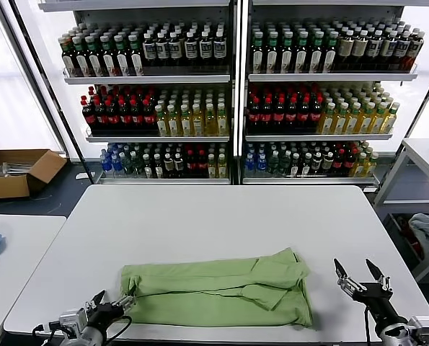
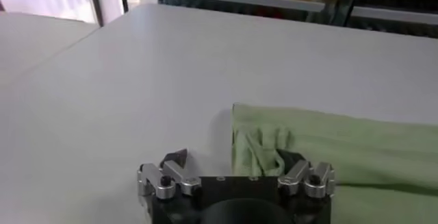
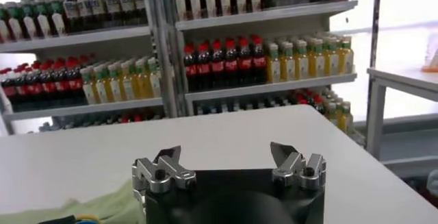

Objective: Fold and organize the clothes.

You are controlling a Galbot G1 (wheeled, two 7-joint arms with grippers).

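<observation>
Shelves (image 1: 236,79) packed with bottled drinks filled the wall behind a white table (image 1: 221,216). On the near part of that table lay the green shirt (image 1: 218,288), folded into a long flat band with its plain side up and some creases along its right end. The left gripper (image 1: 112,306) sat low at the table's near left corner, just beside the shirt's left end, its fingers spread and holding nothing; from its wrist camera the cloth edge (image 2: 274,143) lay close in front of them. The right gripper (image 1: 363,277) hovered near the right edge, apart from the shirt, fingers wide and empty. A cardboard box (image 1: 16,171) stood on the floor at left.
</observation>
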